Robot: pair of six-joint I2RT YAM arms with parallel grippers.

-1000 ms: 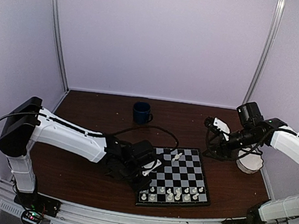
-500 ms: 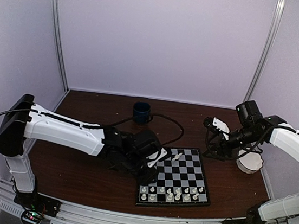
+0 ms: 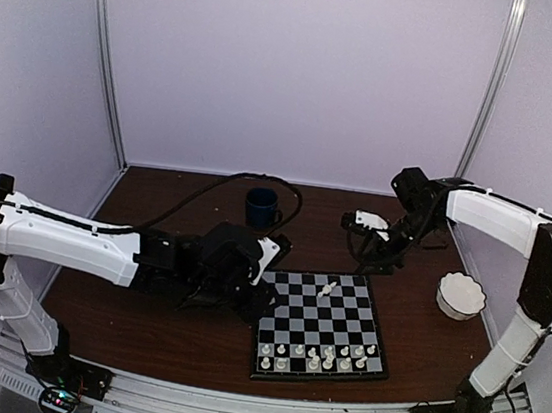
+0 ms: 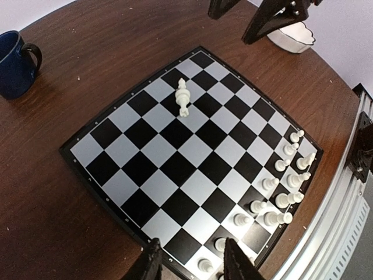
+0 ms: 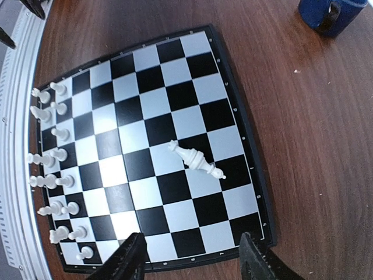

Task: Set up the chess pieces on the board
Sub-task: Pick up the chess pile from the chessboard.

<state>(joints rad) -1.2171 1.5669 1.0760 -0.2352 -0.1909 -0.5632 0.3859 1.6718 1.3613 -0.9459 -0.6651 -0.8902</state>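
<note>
Along the near edge of the board (image 3: pixel 320 323), the chess pieces (image 3: pixel 323 354) stand packed in two short rows. One taller lone piece (image 3: pixel 327 289) lies on its side by itself on a square toward the far side, exactly where it was a second ago.

What has changed is the arms. The left fingers (image 4: pixel 150 265) have drawn back off the board's left edge and spread apart. They now hover just outside that edge with nothing between them. The right fingers (image 5: pixel 131 256) have swung away from the white bowl (image 3: pixel 460 295) on the right of the surface. They hang above the board's far side, also parted and empty.

A blue mug (image 3: pixel 261 207) sits well behind the board.

With the left arm clear, the right arm probably has the next turn. The stray piece below it looks like the likeliest target, since it is still out of line with the near rows.
</note>
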